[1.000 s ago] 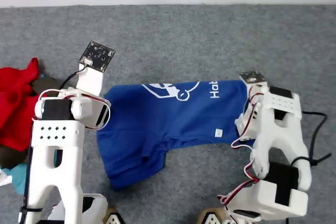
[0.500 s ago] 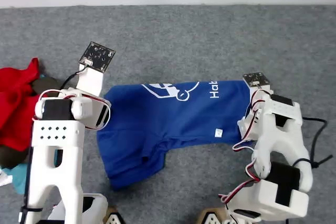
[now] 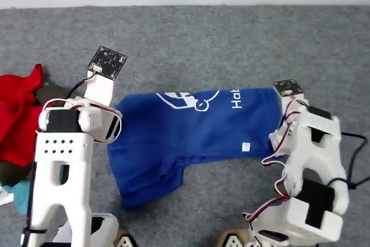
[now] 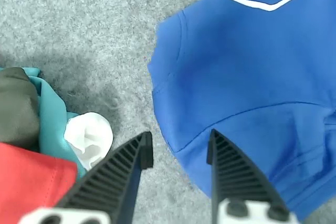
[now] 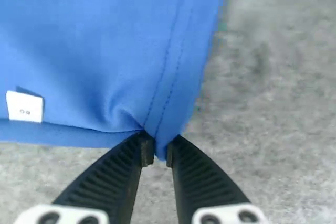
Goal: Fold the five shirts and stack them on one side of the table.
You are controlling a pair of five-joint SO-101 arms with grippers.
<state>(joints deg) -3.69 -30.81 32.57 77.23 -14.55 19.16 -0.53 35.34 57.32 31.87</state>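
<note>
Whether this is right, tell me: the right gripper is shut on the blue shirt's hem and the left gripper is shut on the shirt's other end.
Not quite. The left gripper is open, not shut: the left wrist view shows its jaws apart over the blue shirt's other end, holding nothing. The right gripper is shut on the hem, as stated.

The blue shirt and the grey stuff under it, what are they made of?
The blue shirt looks like soft matte knit cloth, probably cotton: it wrinkles, folds and shows stitched hems. The grey table cover looks like fuzzy felt or short carpet, judging by its speckled, fibrous surface.
</note>
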